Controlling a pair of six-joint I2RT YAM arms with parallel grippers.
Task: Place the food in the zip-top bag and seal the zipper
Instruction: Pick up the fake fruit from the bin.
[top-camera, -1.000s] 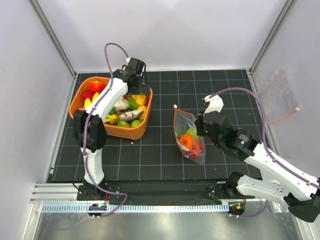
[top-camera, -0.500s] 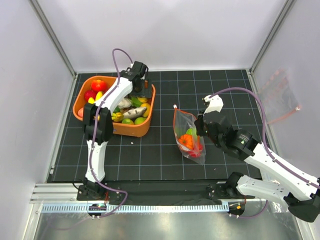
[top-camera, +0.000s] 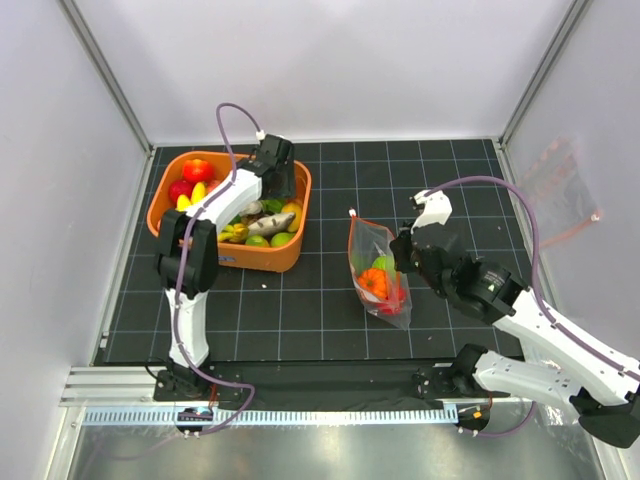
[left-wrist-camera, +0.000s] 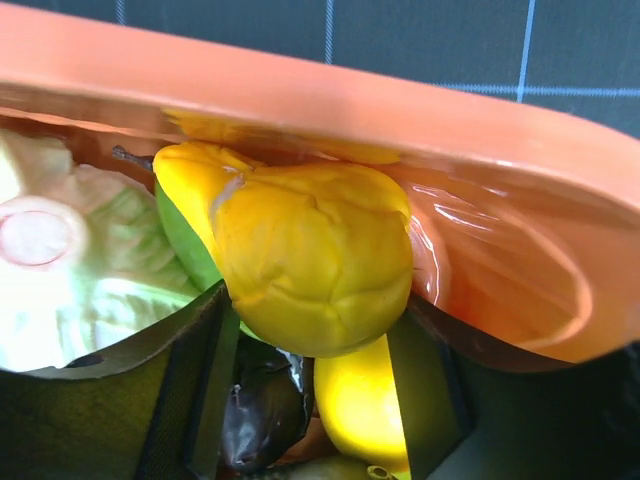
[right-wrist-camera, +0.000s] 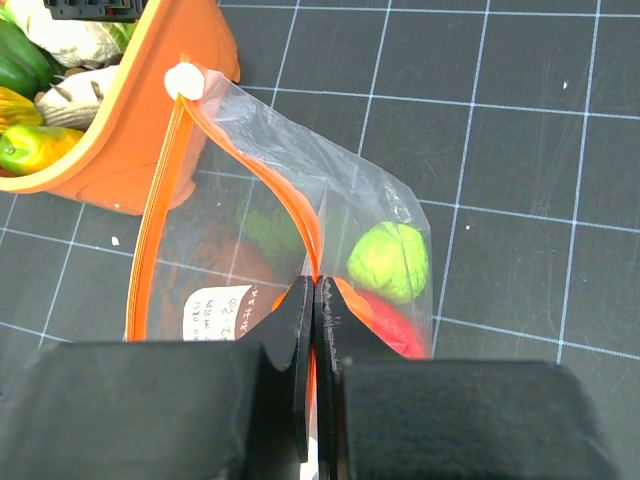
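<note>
The food lies heaped in an orange tub at the back left. My left gripper reaches down into the tub's far right corner. In the left wrist view my left gripper is still open, closing towards a lumpy yellow fruit against the tub wall. The zip-top bag lies mid-table with orange, red and green pieces inside. My right gripper is shut on the zipper strip, holding the mouth open. The white tab sits at the far end.
A pale green cabbage and a smooth yellow piece crowd the left fingers. The tub's corner stands close to the bag's mouth. Grey walls enclose the black grid mat on three sides.
The left gripper has dropped into the tub's far right corner and its jaws are closing towards the yellow fruit. The tub has shifted slightly. The right gripper and bag are unmoved.
</note>
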